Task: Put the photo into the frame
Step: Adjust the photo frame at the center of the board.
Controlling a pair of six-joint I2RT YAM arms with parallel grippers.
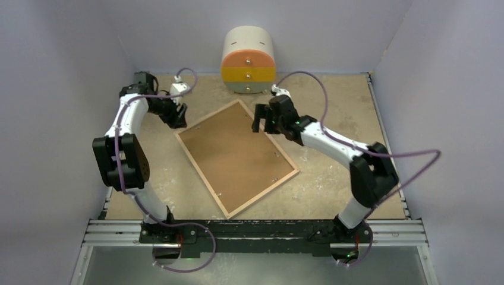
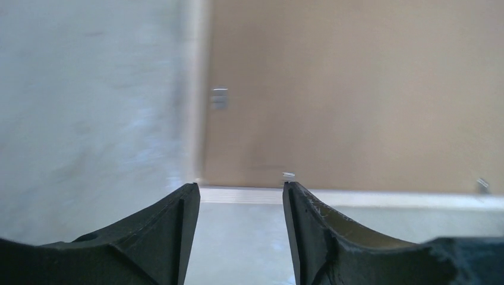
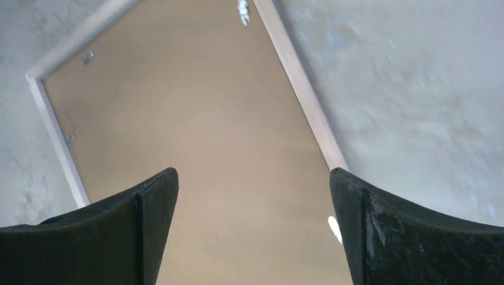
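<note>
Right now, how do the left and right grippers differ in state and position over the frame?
The left gripper shows a narrower gap than the right gripper. The left gripper sits at a corner of the frame; the right gripper hangs over the brown backing board. Both are open, holding nothing.

one frame (image 1: pixel 264 194), one backing board (image 1: pixel 235 154), one cabinet (image 1: pixel 248 62).

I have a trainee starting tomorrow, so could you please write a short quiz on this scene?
1. True or false: the frame lies with its backing board facing up.
2. The top drawer of the drawer unit is: A blue, B orange, C black?
3. Fill in: the left gripper and right gripper both have jaws standing ___.
Key: 1 true; 2 B; 3 open.
</note>
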